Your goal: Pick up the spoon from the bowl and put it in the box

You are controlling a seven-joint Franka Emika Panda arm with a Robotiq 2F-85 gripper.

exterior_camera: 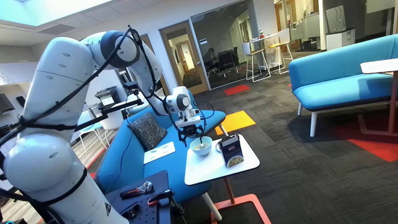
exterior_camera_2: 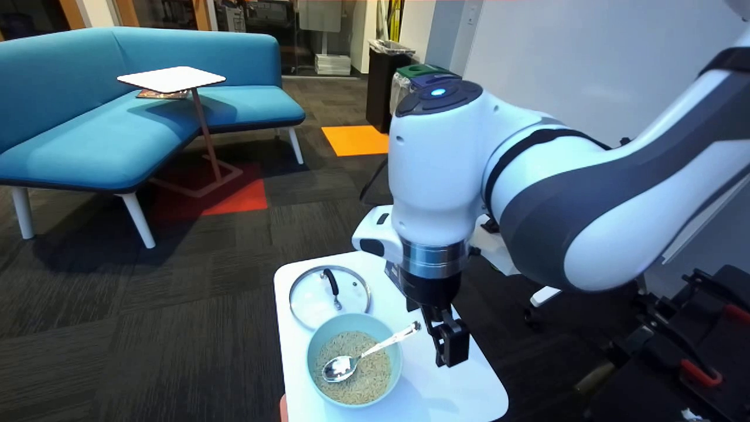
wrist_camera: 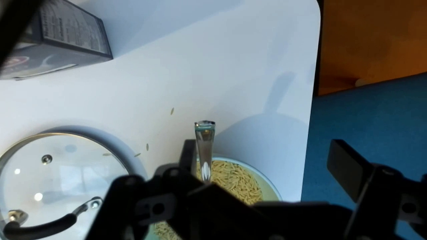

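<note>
Spoon (exterior_camera_2: 375,348) lies in the bowl (exterior_camera_2: 351,322), across the grain (exterior_camera_2: 366,387), while the hand (wrist_camera: 265,156) stands spread wide, gripping nothing! Watch the handle (wrist_camera: 204,143), off-centre beside one finger (wrist_camera: 188,155) in the wrist view: drop straight down and that finger might clip it, scattering grain.

In an exterior view, a blue sofa (exterior_camera: 345,76) stands at right on dark carpet (exterior_camera: 286,165), a wood-framed door (exterior_camera: 185,57) and glass wall (exterior_camera: 222,40) at upper centre, bright ceiling (exterior_camera: 62,9) at upper left.
</note>
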